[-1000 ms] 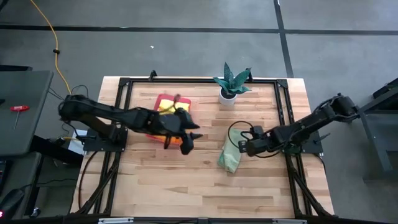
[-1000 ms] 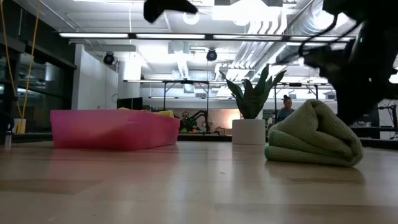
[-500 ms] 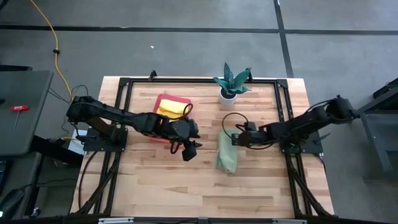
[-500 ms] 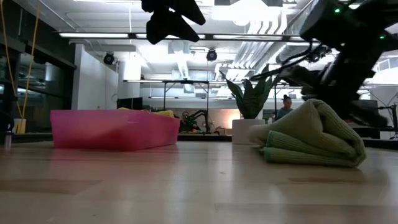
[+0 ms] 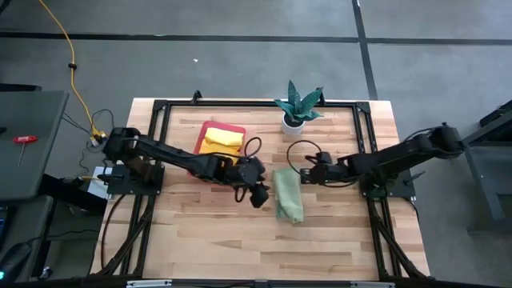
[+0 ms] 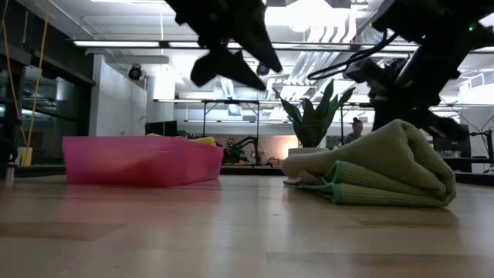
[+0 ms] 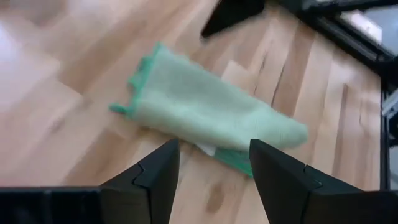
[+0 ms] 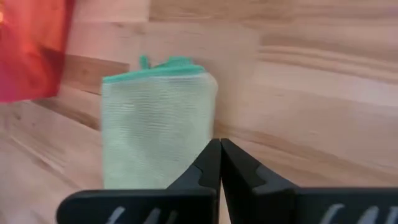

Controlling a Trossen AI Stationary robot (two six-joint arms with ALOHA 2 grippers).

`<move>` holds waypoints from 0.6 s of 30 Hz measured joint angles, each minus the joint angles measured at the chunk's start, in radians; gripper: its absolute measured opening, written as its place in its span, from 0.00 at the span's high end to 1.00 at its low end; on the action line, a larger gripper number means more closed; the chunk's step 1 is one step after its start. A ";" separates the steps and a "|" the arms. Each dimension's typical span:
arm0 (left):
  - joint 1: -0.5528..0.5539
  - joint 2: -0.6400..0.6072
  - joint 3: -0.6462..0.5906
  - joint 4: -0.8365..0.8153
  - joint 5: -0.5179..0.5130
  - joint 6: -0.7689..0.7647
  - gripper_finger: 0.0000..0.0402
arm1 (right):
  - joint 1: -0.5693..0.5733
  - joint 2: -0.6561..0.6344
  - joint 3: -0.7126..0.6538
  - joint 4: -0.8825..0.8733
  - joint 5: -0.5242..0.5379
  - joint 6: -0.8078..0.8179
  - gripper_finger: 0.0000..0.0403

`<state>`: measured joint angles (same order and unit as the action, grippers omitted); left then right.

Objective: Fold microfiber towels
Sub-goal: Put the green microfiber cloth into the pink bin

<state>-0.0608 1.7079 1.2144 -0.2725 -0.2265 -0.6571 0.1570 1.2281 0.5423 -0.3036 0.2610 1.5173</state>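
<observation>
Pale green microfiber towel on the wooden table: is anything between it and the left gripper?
Nothing visible. The open left gripper hangs just beside the pale green microfiber towel, with only bare wooden table between them.

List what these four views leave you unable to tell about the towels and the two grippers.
- Pink tray: the high view shows a yellow towel; how many lie beneath is hidden. In the low view the tray wall hides nearly all.
- Pale green towel: its number of folds is unclear; upper layers hide the lower in every view.
- Right gripper: shut, but whether it pinches the towel's edge cannot be told.
- Left gripper: open above the table; its height above the towel is unclear.
</observation>
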 joint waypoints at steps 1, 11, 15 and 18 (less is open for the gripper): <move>0.000 0.010 -0.002 0.007 0.014 -0.008 0.54 | 0.001 -0.028 0.000 -0.037 -0.001 0.000 1.00; 0.029 0.204 0.002 0.186 0.101 -0.434 0.39 | 0.014 -0.306 0.000 -0.357 0.062 0.010 1.00; 0.024 0.307 0.005 0.297 0.203 -0.580 0.36 | 0.014 -0.348 -0.001 -0.401 0.087 0.008 1.00; 0.025 0.348 0.013 0.322 0.226 -0.655 0.36 | 0.014 -0.351 0.001 -0.402 0.101 0.007 1.00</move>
<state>-0.0360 2.0559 1.2275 0.0496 0.0000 -1.3125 0.1707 0.8773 0.5430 -0.7052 0.3621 1.5244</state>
